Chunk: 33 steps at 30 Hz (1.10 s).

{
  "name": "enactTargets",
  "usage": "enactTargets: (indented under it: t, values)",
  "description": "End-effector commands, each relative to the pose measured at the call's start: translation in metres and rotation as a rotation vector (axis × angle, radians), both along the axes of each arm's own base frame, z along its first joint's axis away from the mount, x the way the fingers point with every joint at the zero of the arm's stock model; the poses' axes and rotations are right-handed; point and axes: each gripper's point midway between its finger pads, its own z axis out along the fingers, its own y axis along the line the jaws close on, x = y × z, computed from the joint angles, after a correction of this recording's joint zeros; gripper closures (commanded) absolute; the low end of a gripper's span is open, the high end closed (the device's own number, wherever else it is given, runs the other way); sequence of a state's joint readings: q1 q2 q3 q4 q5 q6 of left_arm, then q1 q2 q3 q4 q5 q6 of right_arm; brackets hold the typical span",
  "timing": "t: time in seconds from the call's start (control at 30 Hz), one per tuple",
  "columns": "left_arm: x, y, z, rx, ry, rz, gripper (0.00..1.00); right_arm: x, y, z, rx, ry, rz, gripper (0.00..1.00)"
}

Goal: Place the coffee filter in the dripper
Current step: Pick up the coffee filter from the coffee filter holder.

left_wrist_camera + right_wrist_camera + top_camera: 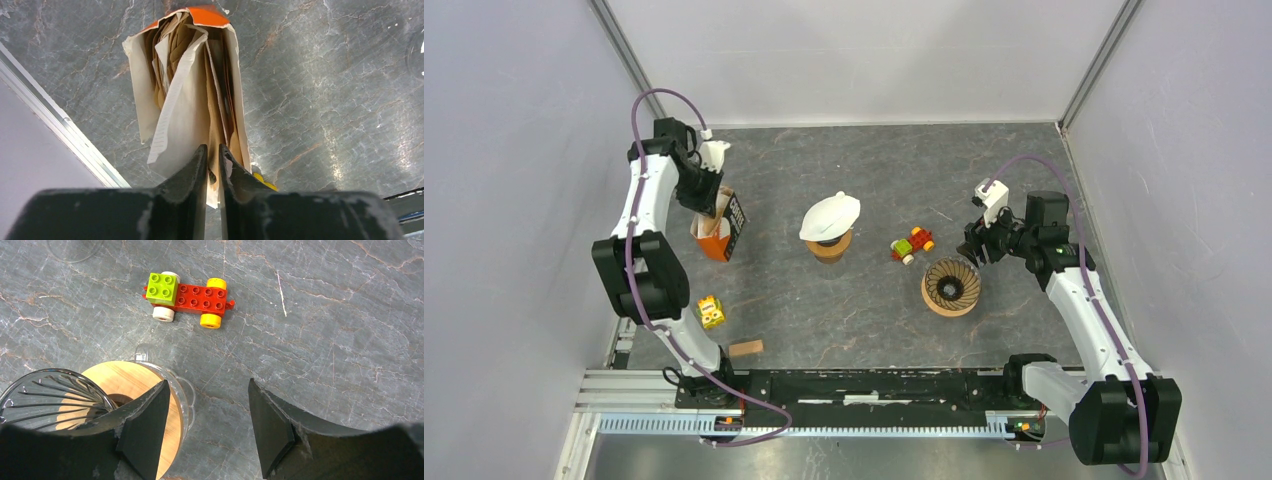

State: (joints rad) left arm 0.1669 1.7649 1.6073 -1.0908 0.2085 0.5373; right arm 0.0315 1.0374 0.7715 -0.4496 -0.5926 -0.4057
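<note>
Currently, the left gripper is at the stack of filters, which stands in an orange holder well apart from the dripper, off to its left. The fingers stand narrow, with only a thin slit between them and the near edge of a coffee filter inside that slit; whether the paper is truly clamped cannot be told. The right gripper hovers just beside the dripper, fingers wide and empty, one finger over the glass rim. A toy car lies near the dripper, to its far left. The dripper holds no paper, so placement is not yet done. Risks noted: the sheets sit pressed together, so a pinch at the edge may catch several at once; a shallow hold on thin paper may slip or tear on the pull; the holder looks light and may tip or lift with the sheet. At the dripper, a limp filter may land folded, and the finger over the rim may block it.
</note>
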Motion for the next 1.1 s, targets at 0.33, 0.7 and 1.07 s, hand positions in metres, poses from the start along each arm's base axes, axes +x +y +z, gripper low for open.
enactTargets:
  t: [0.33,0.7,1.07]
  values:
    - [0.006,-0.001,0.058,0.017,-0.124,-0.049,0.98,0.006,-0.002,0.017,-0.014,-0.044,-0.001,0.35]
    - [-0.006,-0.007,0.128,0.029,-0.242,-0.097,0.98,0.026,-0.006,0.069,-0.065,-0.16,0.017,0.34]
    - [-0.032,-0.03,0.237,-0.021,-0.492,-0.12,0.98,0.028,0.013,0.124,0.006,-0.275,0.117,0.32]
